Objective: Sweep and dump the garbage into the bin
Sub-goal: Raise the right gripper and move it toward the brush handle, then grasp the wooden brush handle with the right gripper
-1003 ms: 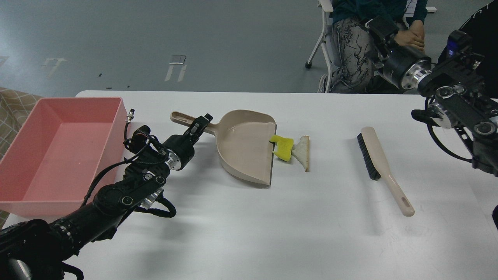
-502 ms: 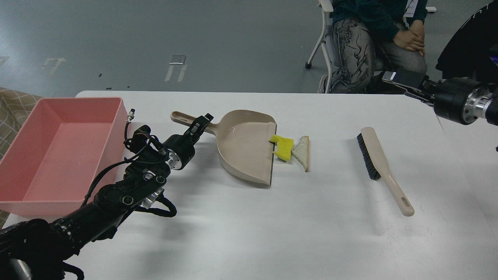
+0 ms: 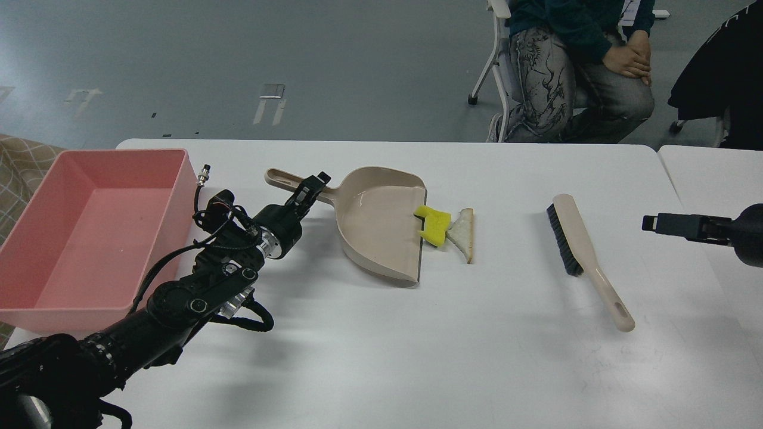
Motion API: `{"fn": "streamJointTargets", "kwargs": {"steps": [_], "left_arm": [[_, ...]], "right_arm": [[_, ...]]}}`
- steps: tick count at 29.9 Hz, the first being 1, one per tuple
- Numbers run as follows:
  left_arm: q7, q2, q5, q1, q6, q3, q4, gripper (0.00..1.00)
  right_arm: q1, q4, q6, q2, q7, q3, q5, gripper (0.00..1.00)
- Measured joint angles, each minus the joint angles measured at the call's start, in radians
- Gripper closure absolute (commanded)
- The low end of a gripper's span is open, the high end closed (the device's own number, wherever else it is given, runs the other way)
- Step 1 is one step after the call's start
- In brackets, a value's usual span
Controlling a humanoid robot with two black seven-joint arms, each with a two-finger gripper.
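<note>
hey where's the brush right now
In the head view the brush lies flat on the white table, right of centre, between the bread slice and the right hand, which is not touching it.

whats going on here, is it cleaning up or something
Yes, a cleanup just getting going. The left gripper is at the handle of the beige dustpan, whose open edge sits against a yellow sponge scrap and a bread slice on the white table. The brush lies untouched to the right, with the right gripper nearby but apart from it. The pink bin on the left holds nothing yet.
</note>
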Motion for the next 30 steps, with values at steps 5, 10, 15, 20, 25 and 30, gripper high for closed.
{"fn": "streamJointTargets", "kwargs": {"steps": [5,10,15,20,25,30], "left_arm": [[0.0,0.0,-0.001,0.002,0.0,0.0,0.0,1.0],[0.0,0.0,-0.001,0.002,0.0,0.0,0.0,1.0],[-0.001,-0.001,-0.002,0.002,0.001,0.0,0.0,1.0],[-0.002,-0.001,-0.003,0.001,0.001,0.0,0.0,1.0],[-0.003,0.0,-0.004,0.0,0.0,0.0,0.0,1.0],[-0.003,0.0,-0.004,0.0,0.0,0.0,0.0,1.0]], "right_arm": [[-0.022,0.001,0.0,0.017,0.005,-0.003,-0.001,0.01],[-0.054,0.001,0.0,0.057,-0.003,-0.007,-0.005,0.01],[-0.079,-0.002,0.002,0.1,-0.035,-0.011,-0.011,0.01],[-0.093,-0.004,0.002,0.143,-0.059,-0.018,-0.023,0.03],[-0.094,-0.009,0.002,0.182,-0.089,-0.019,-0.026,0.08],[-0.094,-0.012,0.002,0.192,-0.094,-0.022,-0.057,0.27]]}}
